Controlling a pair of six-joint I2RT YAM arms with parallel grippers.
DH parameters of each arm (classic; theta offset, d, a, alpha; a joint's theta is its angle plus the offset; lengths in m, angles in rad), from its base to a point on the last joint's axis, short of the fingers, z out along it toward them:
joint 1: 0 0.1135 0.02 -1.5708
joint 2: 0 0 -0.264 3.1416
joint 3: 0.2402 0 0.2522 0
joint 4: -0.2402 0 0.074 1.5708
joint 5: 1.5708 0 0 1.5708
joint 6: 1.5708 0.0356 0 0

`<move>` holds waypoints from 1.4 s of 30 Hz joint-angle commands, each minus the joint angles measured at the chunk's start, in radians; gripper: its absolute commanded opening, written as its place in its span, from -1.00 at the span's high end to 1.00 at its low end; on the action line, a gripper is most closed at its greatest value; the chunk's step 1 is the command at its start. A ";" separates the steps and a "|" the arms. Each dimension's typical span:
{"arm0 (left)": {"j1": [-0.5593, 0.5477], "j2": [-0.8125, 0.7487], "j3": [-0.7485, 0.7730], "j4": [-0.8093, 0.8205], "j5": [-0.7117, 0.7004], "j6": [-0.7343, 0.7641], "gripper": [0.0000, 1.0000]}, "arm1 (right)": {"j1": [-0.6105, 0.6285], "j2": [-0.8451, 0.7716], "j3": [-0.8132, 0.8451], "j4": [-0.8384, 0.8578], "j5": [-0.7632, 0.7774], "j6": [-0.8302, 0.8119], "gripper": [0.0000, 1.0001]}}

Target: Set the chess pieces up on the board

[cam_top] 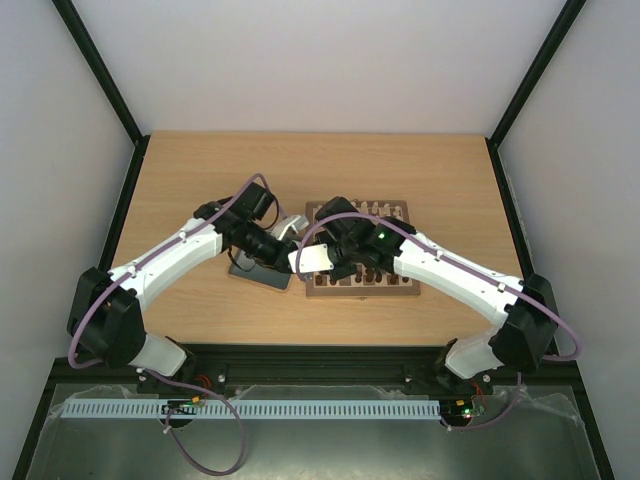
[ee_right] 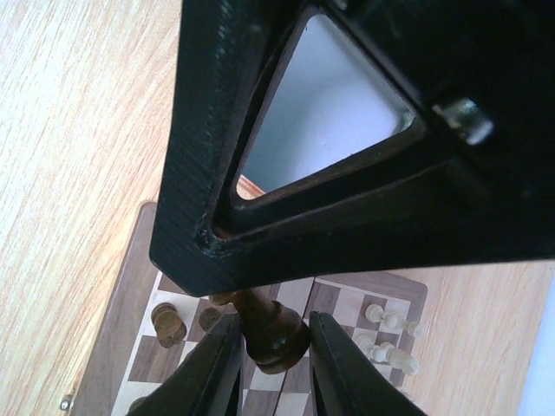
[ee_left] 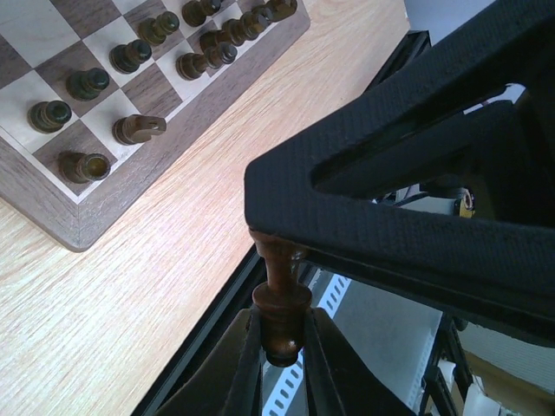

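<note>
Step in hand: a handover in the air, at the board's (cam_top: 365, 288) 9 o'clock edge in the top view. The left gripper (ee_left: 282, 314) is pinched tight on a dark chess piece (ee_left: 276, 269). The right gripper (ee_right: 273, 319) has its fingers (ee_right: 334, 364) close on both sides of the same piece, but I cannot tell if they press it. The other dark pieces (ee_left: 130, 56) stand in rows on the board, at 11 o'clock in the left wrist view.

Next move, as I judge it: the right gripper needs a firm hold before the left lets go, then carries the piece to a free square without knocking its neighbours.
</note>
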 commanded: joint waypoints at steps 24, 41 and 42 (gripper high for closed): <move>0.002 -0.442 -0.358 0.616 -0.376 -0.125 -0.02 | -0.262 0.025 -0.112 0.073 -0.541 0.579 0.71; -0.127 -0.357 -0.352 0.656 -0.420 -0.036 0.27 | -0.304 0.048 -0.120 0.121 -0.673 0.721 0.68; -0.127 -0.355 -0.352 0.656 -0.421 -0.035 0.30 | -0.305 0.048 -0.122 0.121 -0.674 0.720 0.68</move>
